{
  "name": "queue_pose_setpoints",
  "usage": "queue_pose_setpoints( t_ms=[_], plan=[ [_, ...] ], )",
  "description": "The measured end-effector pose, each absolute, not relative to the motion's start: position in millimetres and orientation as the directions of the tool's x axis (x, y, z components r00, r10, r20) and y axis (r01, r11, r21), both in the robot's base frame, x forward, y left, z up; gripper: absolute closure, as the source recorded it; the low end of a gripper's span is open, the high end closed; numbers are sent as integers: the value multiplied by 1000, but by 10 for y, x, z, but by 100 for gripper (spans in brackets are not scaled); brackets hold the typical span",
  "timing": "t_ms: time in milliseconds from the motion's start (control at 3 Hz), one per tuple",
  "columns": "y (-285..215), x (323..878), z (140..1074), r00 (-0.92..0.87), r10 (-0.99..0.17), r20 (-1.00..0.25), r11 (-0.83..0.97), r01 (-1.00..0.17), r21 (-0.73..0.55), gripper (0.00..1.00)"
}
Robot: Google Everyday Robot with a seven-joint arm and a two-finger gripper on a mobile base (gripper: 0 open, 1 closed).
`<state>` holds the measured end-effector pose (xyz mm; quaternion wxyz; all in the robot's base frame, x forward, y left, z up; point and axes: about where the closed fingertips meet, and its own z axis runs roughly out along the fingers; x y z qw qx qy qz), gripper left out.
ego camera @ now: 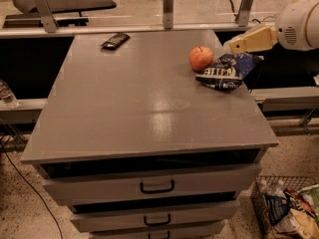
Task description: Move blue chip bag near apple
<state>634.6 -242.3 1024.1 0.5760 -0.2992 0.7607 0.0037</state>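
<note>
Gripper (234, 44) hangs over the right rear edge of the cabinet top (149, 103), holding nothing. Can't tell if it's apart or together. The blue chip bag (227, 71) lies just below-left of it, long axis slanting back toward the gripper, near end right beside the apple (201, 59). Placement looks done.

You are in a lab or workshop, not a home. Evidence: a grey worktop (149, 108) on a metal drawer cabinet (157, 186) with black pull handles. Speckled hard floor (20, 215) lies below the cabinet, and a black cable (24, 179) trails at its left foot. Upright metal brackets (168, 6) stand behind it, and a wire basket (259, 203) of wrappers sits at its right foot. The gripper (234, 45) hangs just off the worktop's far right corner.
</note>
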Motion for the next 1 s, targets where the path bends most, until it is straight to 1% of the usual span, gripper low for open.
queue_pose_setpoints(
  t_ms=[333, 667, 1000],
  plan=[
    [-2639, 6440, 10280, -148, -434, -889, 838, -428, -338, 0],
    [-3069, 6639, 10470, -98, -442, -892, 845, -381, -376, 0],
    [-3167, 6629, 10778, -57, -436, -898, 852, -347, -392, 0]
  ],
)
